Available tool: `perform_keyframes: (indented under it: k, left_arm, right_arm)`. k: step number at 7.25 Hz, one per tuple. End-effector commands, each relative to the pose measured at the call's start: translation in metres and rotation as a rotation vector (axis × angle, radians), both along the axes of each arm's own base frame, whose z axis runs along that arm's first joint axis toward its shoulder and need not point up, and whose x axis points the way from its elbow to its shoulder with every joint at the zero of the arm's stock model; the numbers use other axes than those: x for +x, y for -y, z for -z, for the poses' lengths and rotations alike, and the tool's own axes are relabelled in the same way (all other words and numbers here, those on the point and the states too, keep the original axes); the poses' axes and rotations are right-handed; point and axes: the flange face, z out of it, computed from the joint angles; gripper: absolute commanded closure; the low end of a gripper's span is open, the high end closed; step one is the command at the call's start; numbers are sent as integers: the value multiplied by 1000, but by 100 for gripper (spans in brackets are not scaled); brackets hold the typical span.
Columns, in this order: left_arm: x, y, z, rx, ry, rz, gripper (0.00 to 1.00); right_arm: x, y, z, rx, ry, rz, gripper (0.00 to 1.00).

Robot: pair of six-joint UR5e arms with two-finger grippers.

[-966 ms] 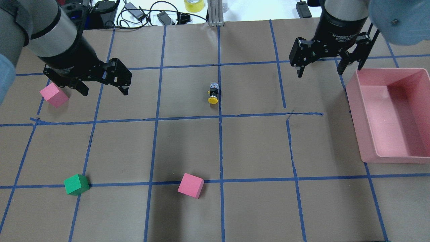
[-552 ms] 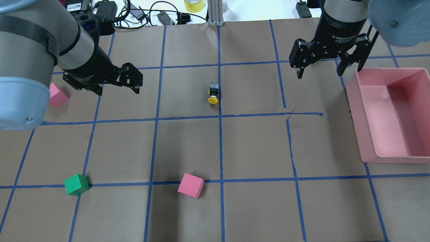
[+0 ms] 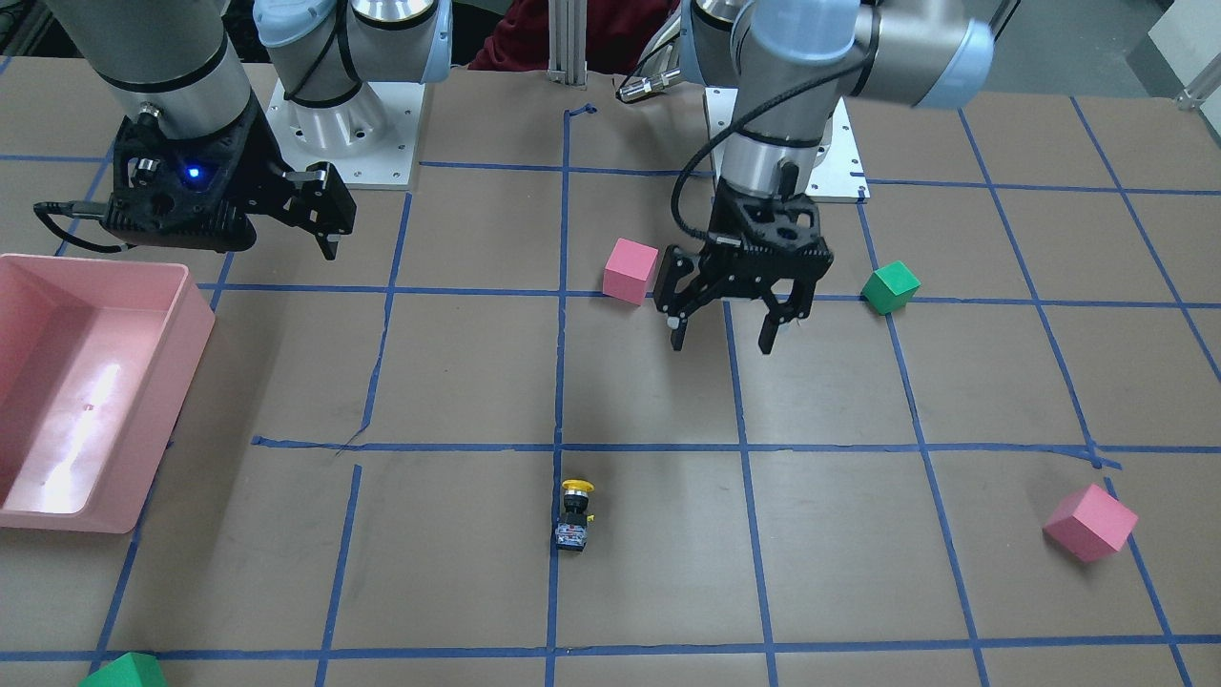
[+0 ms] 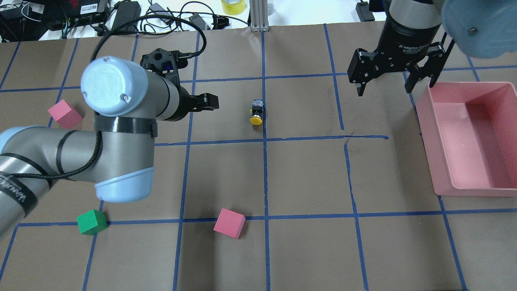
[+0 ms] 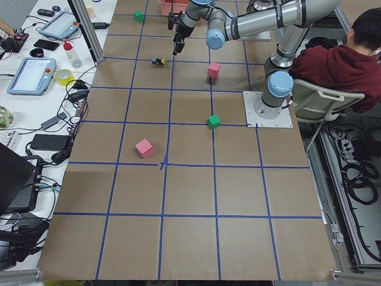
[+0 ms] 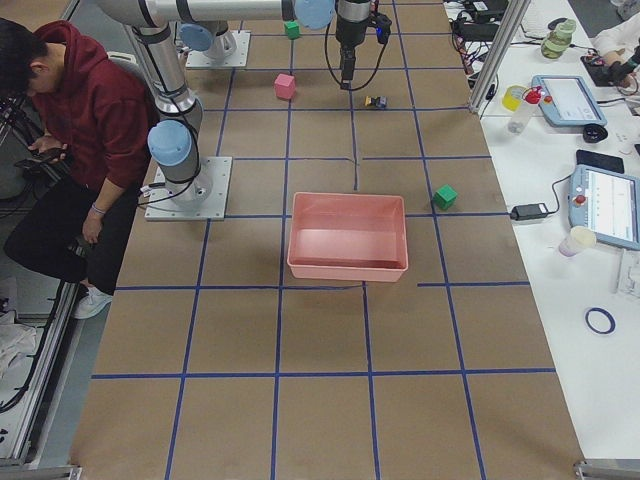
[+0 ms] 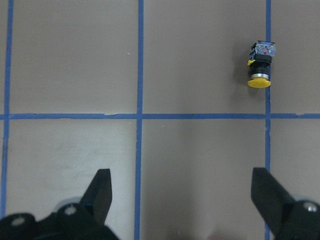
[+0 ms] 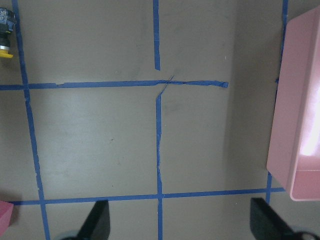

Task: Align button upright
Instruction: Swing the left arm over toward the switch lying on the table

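High above the table [image 4: 307,178], the right gripper [image 4: 395,87] hangs wide open, well apart at the right. The left gripper [image 3: 720,339], open too, hovers left of the button [image 4: 257,112], which lies on its side on a tape line. Closing on the round cap may let it roll away.

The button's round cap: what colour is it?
Yellow; the button shows it best in the left wrist view.

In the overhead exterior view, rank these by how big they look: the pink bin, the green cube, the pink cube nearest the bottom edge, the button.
1. pink bin, by far the largest.
2. pink cube and green cube: too alike to rank.
3. button, smallest.
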Motion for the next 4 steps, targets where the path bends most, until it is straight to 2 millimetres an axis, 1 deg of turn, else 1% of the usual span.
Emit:
perform_keyframes:
  k: [1, 2, 3, 4]
  left_arm:
    - [-17, 21, 54, -136, -22, 17, 3]
    - [-32, 28, 83, -166, -29, 20, 6]
    - [-47, 35, 106, -191, -26, 15, 6]
    - [-69, 48, 123, -201, -22, 14, 10]
  right_arm:
    - [0, 0, 1, 4, -2, 0, 0]
    - [0, 0, 1, 3, -2, 0, 0]
    - [0, 0, 1, 3, -2, -2, 0]
    - [0, -1, 1, 3, 0, 0, 0]
